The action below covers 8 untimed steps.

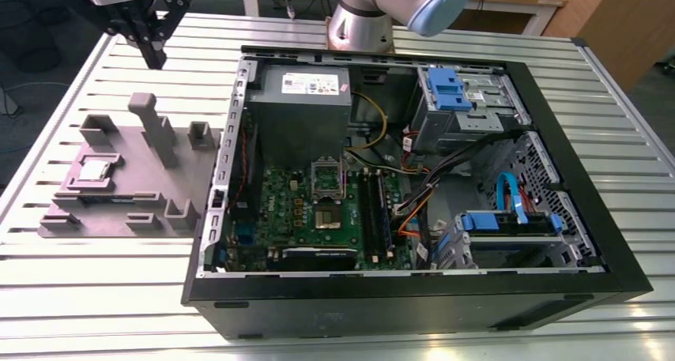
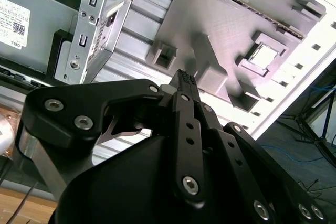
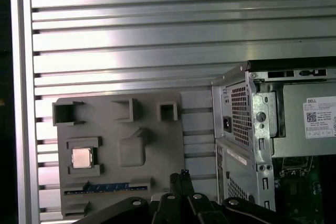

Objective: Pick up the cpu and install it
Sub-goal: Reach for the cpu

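The cpu (image 1: 95,169) is a small silver square lying flat in a recess of the grey holder plate (image 1: 126,207), on the exterior view's left. Both wrist views show the cpu (image 2: 264,56) (image 3: 82,157) in its recess. My gripper (image 1: 156,58) hangs high above the holder plate, toward its computer case side, well away from the cpu. Its fingers meet at the tips, shut with nothing between them (image 2: 184,77) (image 3: 181,176). The motherboard's socket (image 1: 328,179) lies inside the open computer case (image 1: 422,290).
Upright grey blocks (image 1: 158,132) rise from the holder plate, and a long dark memory stick (image 3: 105,187) lies in its slot. The case's metal wall (image 1: 224,171) stands right beside the plate. The slatted aluminium table (image 1: 95,282) carries everything.
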Tool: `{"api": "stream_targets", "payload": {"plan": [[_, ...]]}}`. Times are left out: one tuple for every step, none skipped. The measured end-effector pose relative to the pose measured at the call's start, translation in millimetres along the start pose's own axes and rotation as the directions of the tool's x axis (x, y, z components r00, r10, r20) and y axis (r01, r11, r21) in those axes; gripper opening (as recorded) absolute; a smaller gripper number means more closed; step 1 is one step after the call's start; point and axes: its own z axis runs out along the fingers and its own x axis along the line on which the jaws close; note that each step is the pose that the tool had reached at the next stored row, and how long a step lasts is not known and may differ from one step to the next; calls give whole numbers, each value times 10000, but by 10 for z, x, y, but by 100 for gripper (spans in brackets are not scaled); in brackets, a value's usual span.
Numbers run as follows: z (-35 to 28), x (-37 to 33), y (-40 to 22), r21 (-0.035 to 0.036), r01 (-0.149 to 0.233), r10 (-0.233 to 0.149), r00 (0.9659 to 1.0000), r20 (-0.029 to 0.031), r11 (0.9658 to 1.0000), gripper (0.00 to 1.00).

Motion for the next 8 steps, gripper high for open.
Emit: {"api": "stream_targets", "payload": {"plan": [[0, 5, -1, 0, 1, -1, 10000, 0, 10000, 11], [0, 11, -1, 0, 1, -1, 10000, 0, 10000, 11], [0, 17, -2, 0, 1, -1, 10000, 0, 10000, 11], [0, 23, -2, 0, 0, 0, 10000, 0, 10000, 11], [0, 29, -3, 1, 1, -1, 10000, 0, 10000, 11], [0, 36, -3, 1, 0, 0, 10000, 0, 10000, 11], [0, 41, -3, 0, 1, -1, 10000, 0, 10000, 11], [0, 47, -4, 0, 1, -1, 10000, 0, 10000, 11]]}}
